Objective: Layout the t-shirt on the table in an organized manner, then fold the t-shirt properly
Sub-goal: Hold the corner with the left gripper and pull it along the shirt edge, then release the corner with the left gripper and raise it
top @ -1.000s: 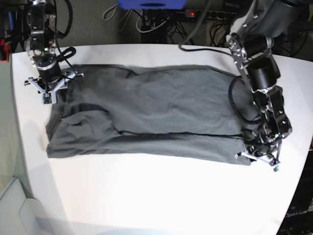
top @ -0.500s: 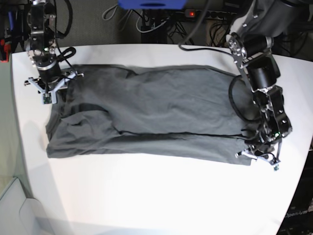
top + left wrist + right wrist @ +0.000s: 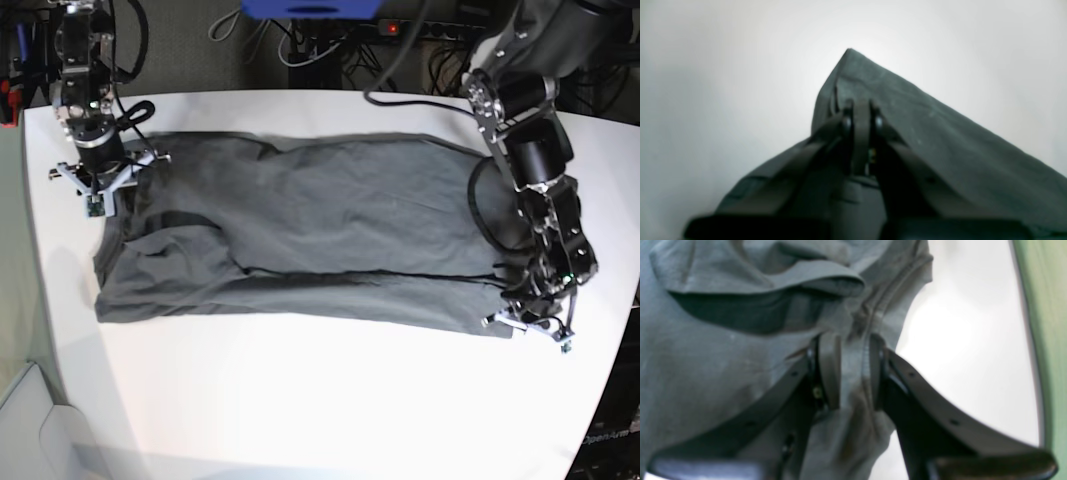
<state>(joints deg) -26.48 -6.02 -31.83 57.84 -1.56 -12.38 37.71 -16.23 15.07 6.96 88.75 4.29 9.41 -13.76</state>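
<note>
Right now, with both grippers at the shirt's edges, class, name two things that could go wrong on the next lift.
1. The left gripper is shut on only a thin corner of the t-shirt; the cloth may slip out.
2. The right gripper hovers part open above a bunched, wrinkled hem beside a curled flap, so lifting now may leave that side on the table.

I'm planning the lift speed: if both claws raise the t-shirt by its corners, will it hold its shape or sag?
Probably sag: the t-shirt lies in soft wrinkles and folds on the table. It bunches under the right claw, so it looks thin and limp. The left claw grips only a corner, so the middle would likely droop.
</note>
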